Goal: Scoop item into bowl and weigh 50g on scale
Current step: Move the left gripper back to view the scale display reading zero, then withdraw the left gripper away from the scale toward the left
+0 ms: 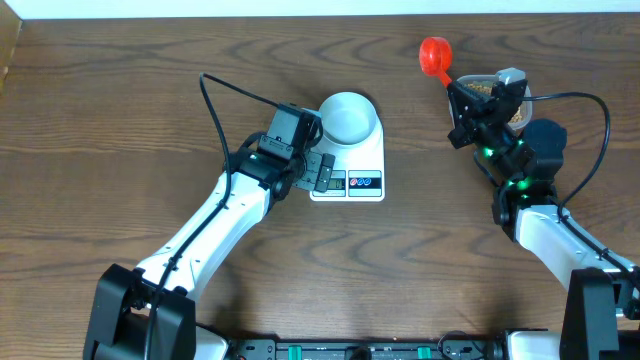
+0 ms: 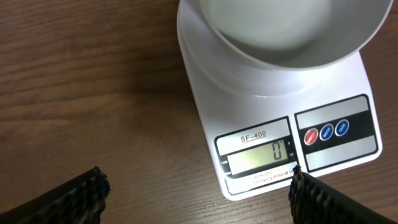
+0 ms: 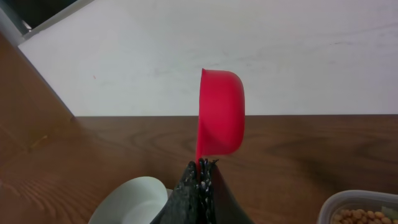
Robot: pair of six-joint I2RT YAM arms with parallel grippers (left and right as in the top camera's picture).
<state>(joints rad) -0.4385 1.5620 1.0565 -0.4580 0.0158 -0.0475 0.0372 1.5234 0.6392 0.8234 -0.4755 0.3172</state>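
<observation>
The pale bowl (image 1: pixel 348 117) stands empty on the white scale (image 1: pixel 365 182). My left gripper (image 1: pixel 320 172) is open at the scale's front left corner. In the left wrist view the bowl (image 2: pixel 286 31) sits on the scale (image 2: pixel 249 106), whose display (image 2: pixel 261 155) reads 0, and the left gripper (image 2: pixel 199 205) spans bare wood, with its right fingertip at the scale's front edge. My right gripper (image 1: pixel 457 90) is shut on the handle of a red scoop (image 1: pixel 436 55), raised to the right of the bowl. No beans show in the scoop. From the right wrist, the scoop (image 3: pixel 221 112) stands on edge above the right gripper (image 3: pixel 202 168).
A clear plastic tub (image 1: pixel 485 85) of tan beans sits at the back right, partly hidden under the right arm. Its corner, the tub (image 3: pixel 360 208), shows at the right wrist view's bottom right, and the bowl (image 3: pixel 134 199) at its bottom left. Brown wood surrounds the scale.
</observation>
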